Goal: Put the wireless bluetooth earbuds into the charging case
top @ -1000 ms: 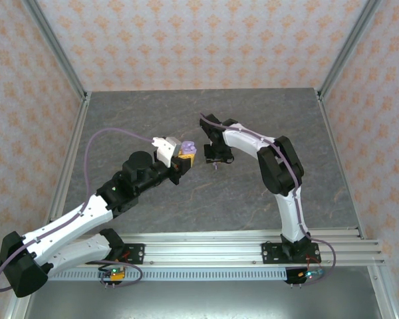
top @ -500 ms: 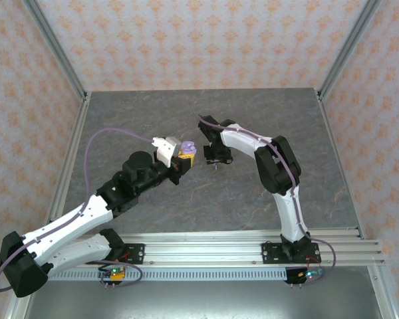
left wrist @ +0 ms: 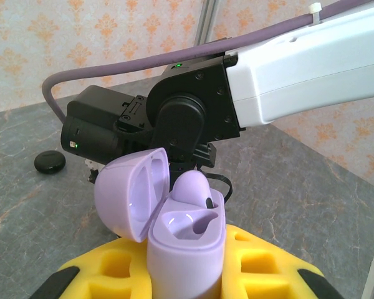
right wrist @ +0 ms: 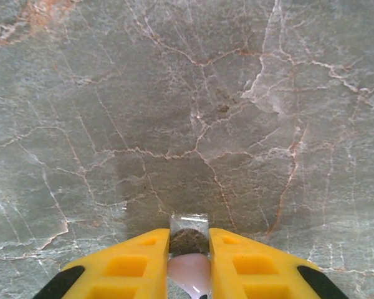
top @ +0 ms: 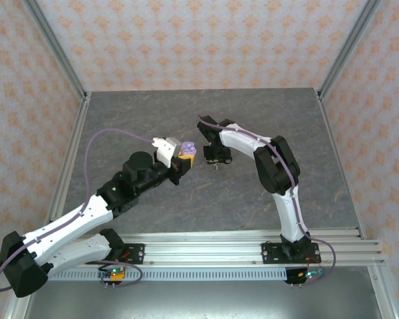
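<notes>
One lavender charging case [left wrist: 187, 249] stands open in the left hand [left wrist: 187, 277], whose two yellow fingers [left wrist: 106, 271] are clamped on its base. Its lid [left wrist: 128, 199] is tipped back to the left. Inside are two sockets. One holds a seated earbud [left wrist: 192, 185], lavender like the case, and the other is an empty socket [left wrist: 186, 223].

A second pale bud, the held earbud [right wrist: 188, 271], sits pinched between the two yellow fingers [right wrist: 143, 261] of the right hand [right wrist: 188, 237]. They are closed on it with only its width between them. A small translucent end of it pokes out past the fingertips, above the desk [right wrist: 174, 93].

That makes two lavender earbuds counted, one case, and one black disc [left wrist: 50, 162] lying on the desk behind the right arm [left wrist: 299, 75].

From above, the case [top: 185, 147] and the left hand [top: 184, 155] are near the middle of the desk [top: 153, 113], raised off it. The right hand [top: 216, 161] is just beside them to the right, apart from the case. The grey marbled desk is bounded by metal frame posts [top: 53, 50] and patterned walls [top: 199, 40] at the left, back and right, and by a rail [top: 206, 249] at the near edge. Both hands are well apart from every edge. Bare desk lies open behind them, to the far right, and between them and the rail. Beneath the right hand the surface is bare stone pattern.
</notes>
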